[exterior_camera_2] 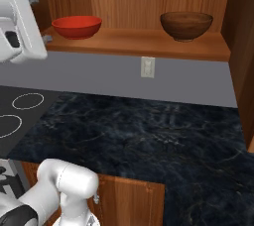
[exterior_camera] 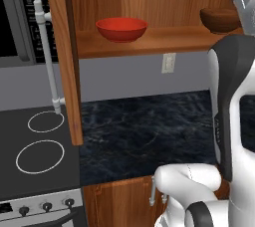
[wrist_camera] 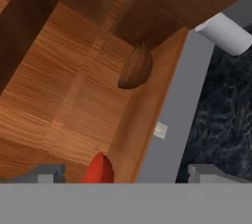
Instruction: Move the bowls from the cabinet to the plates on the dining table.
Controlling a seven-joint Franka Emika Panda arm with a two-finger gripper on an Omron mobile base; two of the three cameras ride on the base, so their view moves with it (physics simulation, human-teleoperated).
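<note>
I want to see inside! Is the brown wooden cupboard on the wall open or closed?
Open. The warm brown wooden wall cabinet shows its shelf bare to view, with the glossy red bowl and dark brown bowl sitting upright on it.

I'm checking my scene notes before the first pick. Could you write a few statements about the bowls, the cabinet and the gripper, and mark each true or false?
1. Both bowls sit on the cabinet shelf. True: the red bowl and the brown bowl rest there, apart from each other.
2. The gripper is shut on the red bowl. False: its jaws stand open and hold nothing.
3. The brown bowl lies upside down. False: it stands upright, opening upward.
4. A wall outlet sits below the shelf. True.
5. The cabinet door is closed over the bowls. False: it is swung open, leaving them exposed.
6. A marbled black counter lies below the shelf. True.
</note>
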